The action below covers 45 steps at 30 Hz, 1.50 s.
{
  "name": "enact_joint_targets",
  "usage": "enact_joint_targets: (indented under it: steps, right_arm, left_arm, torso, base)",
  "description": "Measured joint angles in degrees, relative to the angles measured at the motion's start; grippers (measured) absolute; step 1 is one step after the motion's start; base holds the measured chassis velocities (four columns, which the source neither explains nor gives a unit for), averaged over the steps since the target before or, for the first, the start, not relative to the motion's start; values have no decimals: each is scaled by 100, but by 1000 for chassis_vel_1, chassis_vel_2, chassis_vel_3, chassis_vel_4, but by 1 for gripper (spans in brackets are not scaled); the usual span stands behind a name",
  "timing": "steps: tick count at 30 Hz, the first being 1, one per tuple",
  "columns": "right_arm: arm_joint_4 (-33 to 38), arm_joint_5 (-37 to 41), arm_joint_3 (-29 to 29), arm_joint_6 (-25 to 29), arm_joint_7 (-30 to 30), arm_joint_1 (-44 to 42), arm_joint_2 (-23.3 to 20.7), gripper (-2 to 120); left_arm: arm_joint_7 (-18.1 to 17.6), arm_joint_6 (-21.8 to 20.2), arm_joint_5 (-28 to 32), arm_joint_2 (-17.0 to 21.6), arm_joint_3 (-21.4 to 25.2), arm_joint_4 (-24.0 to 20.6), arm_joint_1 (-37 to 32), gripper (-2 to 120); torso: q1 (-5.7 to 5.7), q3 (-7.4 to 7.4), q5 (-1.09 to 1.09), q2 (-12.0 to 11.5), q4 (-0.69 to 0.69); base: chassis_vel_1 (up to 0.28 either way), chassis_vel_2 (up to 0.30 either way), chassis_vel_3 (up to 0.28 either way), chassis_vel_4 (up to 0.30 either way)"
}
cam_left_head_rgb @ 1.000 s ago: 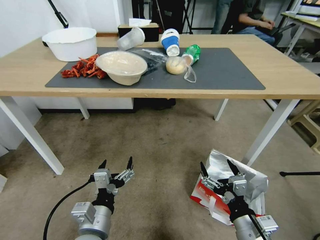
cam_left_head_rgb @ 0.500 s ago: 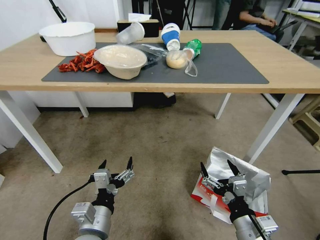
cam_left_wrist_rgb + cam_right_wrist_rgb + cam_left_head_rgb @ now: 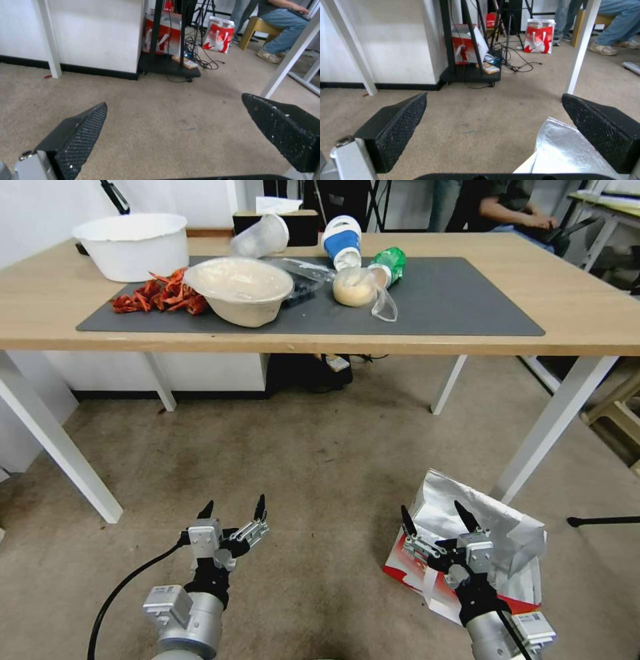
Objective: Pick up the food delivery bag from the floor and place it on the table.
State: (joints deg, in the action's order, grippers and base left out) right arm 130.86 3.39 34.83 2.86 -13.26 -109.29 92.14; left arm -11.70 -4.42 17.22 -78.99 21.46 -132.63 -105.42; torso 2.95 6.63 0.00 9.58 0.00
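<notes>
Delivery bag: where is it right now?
In the head view the food delivery bag lies on the floor at the robot's right, beside the table's white leg, under the open right gripper.

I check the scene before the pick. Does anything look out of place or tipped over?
Yes. The bag lies crumpled on the floor, foil lining exposed. On the table, a blue cup and a green bottle lie tipped over.

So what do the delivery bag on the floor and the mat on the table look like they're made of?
The food delivery bag: likely paper outside, white and red, with a crinkled, shiny silver foil lining. The mat: smooth, matte dark grey sheet lying flat, perhaps rubber or faux leather; unclear.
</notes>
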Motion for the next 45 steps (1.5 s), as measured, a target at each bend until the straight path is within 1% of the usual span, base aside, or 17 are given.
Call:
enact_joint_targets:
  steps: [2, 5, 6, 8, 10, 12, 16, 19, 20, 23, 24, 27, 28, 31, 37, 42, 45]
  right_arm:
    - [-1, 0, 0, 0, 0, 0, 0, 100]
    - [-26, 1, 1, 5, 0, 0, 0, 100]
    - [-26, 1, 1, 5, 0, 0, 0, 100]
    - [-40, 0, -1, 10, 0, 1, 0, 100]
    - [-43, 1, -1, 11, 0, 1, 0, 100]
    - [-57, 1, -2, 16, 0, 3, 0, 100]
    - [-76, 1, -2, 20, 0, 6, 0, 100]
    - [-101, 4, 3, 28, 1, 3, 0, 100]
    - [-101, 4, 3, 28, 1, 3, 0, 100]
    - [-110, 15, 13, 40, 2, -3, 0, 100]
    - [-110, 15, 13, 40, 2, -3, 0, 100]
    - [-112, 22, 18, 51, 4, -16, 0, 100]
    - [-112, 22, 18, 51, 4, -16, 0, 100]
    - [-123, 24, 21, 61, 6, -22, 0, 100]
    - [-148, 24, 28, 81, 6, -27, 0, 100]
    - [-151, 24, 33, 90, 2, -30, 0, 100]
    - [-152, 24, 37, 99, -12, -38, 0, 100]
  left_arm:
    - [1, -1, 0, 0, 0, 0, -2, 100]
    - [5, -1, 0, 5, 4, 0, -7, 100]
    - [5, -1, 0, 5, 4, 0, -7, 100]
    - [7, -5, 2, 7, 7, 0, -9, 100]
    - [7, -5, 2, 7, 7, 0, -9, 100]
    - [33, -6, 4, 7, 9, 0, -9, 100]
    - [41, -4, 4, 3, 6, 0, -9, 100]
    - [34, 9, 3, -2, 4, 20, -8, 100]
    - [34, 9, 3, -2, 4, 20, -8, 100]
    - [37, 12, 5, 8, 14, 25, -11, 100]
    - [37, 12, 5, 8, 14, 25, -11, 100]
    - [39, 11, 8, 10, 17, 20, -17, 100]
    - [39, 11, 8, 10, 17, 20, -17, 100]
    - [40, 21, 6, 9, 13, 16, -26, 100]
    - [-4, 55, -6, 9, 14, 26, -33, 100]
    - [25, 26, -7, 10, 20, 13, -44, 100]
    - [29, 101, -6, -1, 19, 36, -33, 100]
  torso:
    - [-4, -17, 0, -22, 0]
    - [-24, -123, 0, -147, 0]
    - [-24, -123, 0, -147, 0]
    - [-37, -191, 0, -228, 0]
    - [-41, -200, 0, -241, 0]
    - [-56, -259, 0, -315, 0]
    - [-63, -307, 0, -371, 0]
    - [-73, -399, 0, -472, 0]
    - [-73, -399, 0, -472, 0]
    - [-75, -479, 0, -555, 0]
    - [-75, -479, 0, -555, 0]
    - [-79, -572, 0, -651, 0]
    - [-79, -572, 0, -651, 0]
    - [-83, -657, 0, -739, 0]
    - [-105, -663, 0, -827, 0]
    - [-110, -663, 0, -835, 0]
    - [-111, -663, 1, -834, 0]
  base:
    - [0, 0, 0, 0]
    - [0, 0, 0, 0]
    - [0, 0, 0, 0]
    - [0, 0, 0, 0]
    - [0, 0, 0, 0]
    - [0, 0, 0, 0]
    - [0, 0, 0, 0]
    - [0, 0, 0, 0]
    - [0, 0, 0, 0]
    - [0, 0, 0, 0]
    - [0, 0, 0, 0]
    - [0, 0, 0, 0]
    - [0, 0, 0, 0]
    - [0, 0, 0, 0]
    - [0, 0, 0, 0]
    - [0, 0, 0, 0]
    - [0, 0, 0, 0]
